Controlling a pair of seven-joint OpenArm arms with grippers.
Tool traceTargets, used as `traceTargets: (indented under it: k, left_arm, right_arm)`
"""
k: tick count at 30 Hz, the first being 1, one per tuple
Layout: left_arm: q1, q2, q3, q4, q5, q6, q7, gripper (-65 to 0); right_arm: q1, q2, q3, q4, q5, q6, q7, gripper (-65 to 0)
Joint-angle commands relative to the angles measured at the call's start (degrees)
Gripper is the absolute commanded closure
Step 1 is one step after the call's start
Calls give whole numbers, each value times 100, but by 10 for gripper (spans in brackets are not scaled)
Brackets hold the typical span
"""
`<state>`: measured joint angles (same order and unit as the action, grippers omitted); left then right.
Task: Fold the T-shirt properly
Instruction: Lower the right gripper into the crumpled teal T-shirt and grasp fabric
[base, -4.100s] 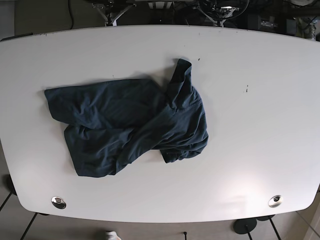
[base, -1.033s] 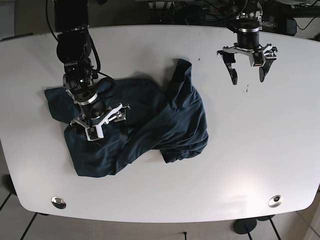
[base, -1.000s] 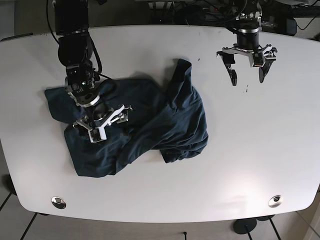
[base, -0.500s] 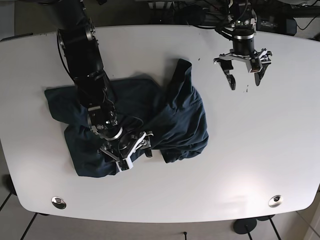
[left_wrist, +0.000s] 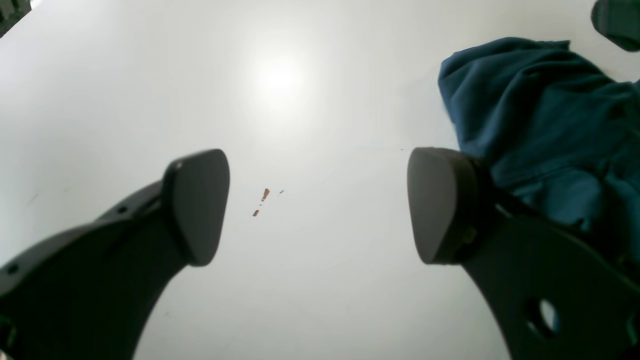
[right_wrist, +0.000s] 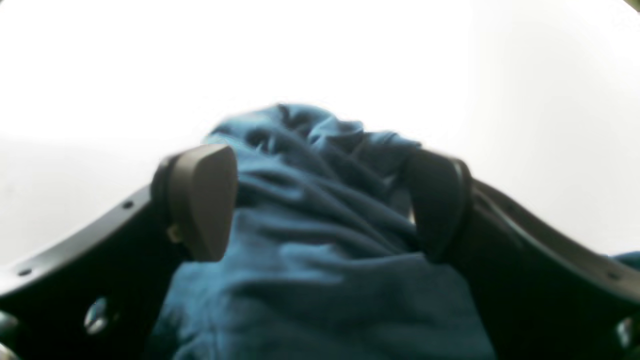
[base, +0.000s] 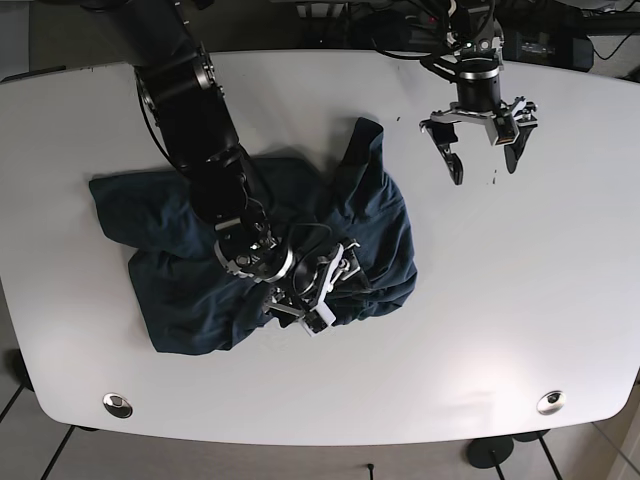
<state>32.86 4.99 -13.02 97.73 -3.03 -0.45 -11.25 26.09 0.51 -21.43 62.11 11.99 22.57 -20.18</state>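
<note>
A dark blue T-shirt (base: 300, 230) lies crumpled on the white table (base: 520, 300), left of centre. My right gripper (base: 322, 287) is low over the bunched lower right part of the shirt. In the right wrist view this gripper (right_wrist: 317, 200) is open, and its fingers (right_wrist: 200, 200) stand on either side of a wrinkled ridge of the shirt (right_wrist: 320, 240). My left gripper (base: 483, 163) is open and empty above bare table, right of the shirt's upper tip. In the left wrist view it (left_wrist: 320, 200) is open, and the shirt's edge (left_wrist: 540, 120) lies to its right.
Small reddish marks (left_wrist: 260, 200) dot the table between the left gripper's fingers. Two metal discs (base: 117, 404) (base: 550, 402) sit near the table's front corners. Cables and equipment stand behind the back edge (base: 400, 20). White table shows right of the shirt.
The right arm has moved across the shirt from its left part to the bunched lower right part. The left gripper has drifted a little left, towards the shirt. Both grippers are now open.
</note>
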Motion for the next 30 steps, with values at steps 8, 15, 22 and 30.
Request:
traceTargets:
  k: [8, 15, 22, 30]
  left_arm:
    - [6, -319, 383, 77, -27, -12, -163, -525]
    - [6, -346, 392, 77, -18, -12, -163, -525]
    - [15, -381, 374, 68, -1, -12, -163, -525]
    - [-3, -592, 392, 77, -27, -12, -163, -528]
  right_arm:
    - [1176, -196, 20, -1925, 98, 25, 1056, -510]
    - [1712, -539, 2, -3903, 45, 25, 2234, -510]
    - [1598, -759, -15, -4325, 45, 25, 2410, -510]
    - [1352, -812, -15, -4299, 45, 25, 2427, -187]
